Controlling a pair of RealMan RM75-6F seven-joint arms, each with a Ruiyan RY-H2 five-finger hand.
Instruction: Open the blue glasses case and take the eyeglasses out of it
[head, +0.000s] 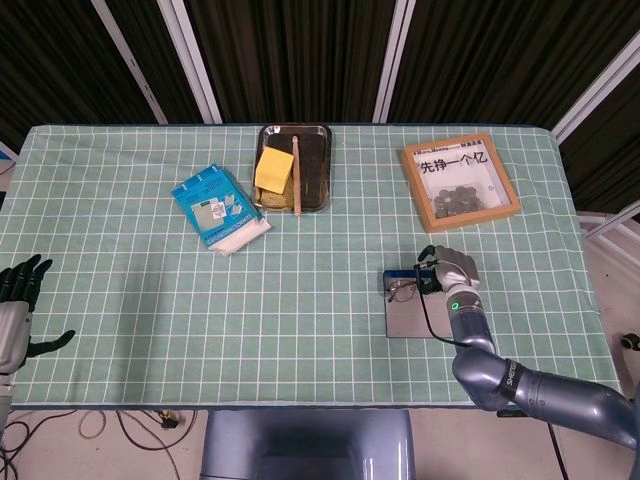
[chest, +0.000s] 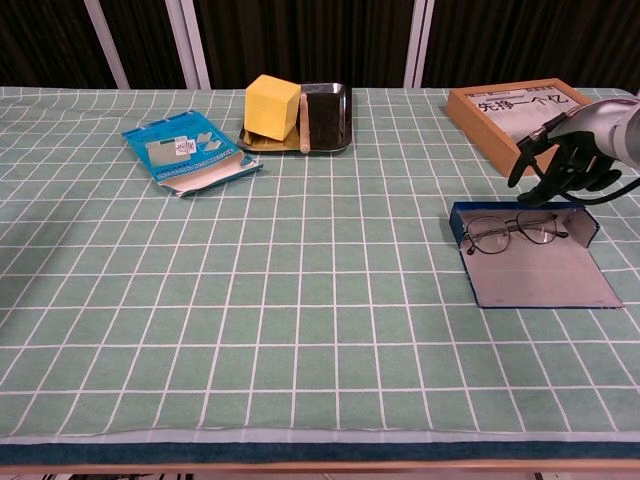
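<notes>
The blue glasses case (chest: 535, 262) (head: 405, 310) lies open on the table at the right, its grey lid flat toward the front edge. Thin-rimmed eyeglasses (chest: 512, 232) (head: 403, 291) rest in its blue tray. My right hand (chest: 565, 155) (head: 448, 271) hovers just above the far right end of the case, fingers curled downward and apart, holding nothing. At the far left edge of the head view my left hand (head: 20, 305) hangs off the table, fingers spread and empty.
A wooden framed box (chest: 520, 108) with printed characters sits behind the case. A dark metal tray (chest: 325, 110) holds a yellow block (chest: 272, 107) and a wooden stick (chest: 304, 122) at the back centre. A blue packet (chest: 190, 150) lies at the back left.
</notes>
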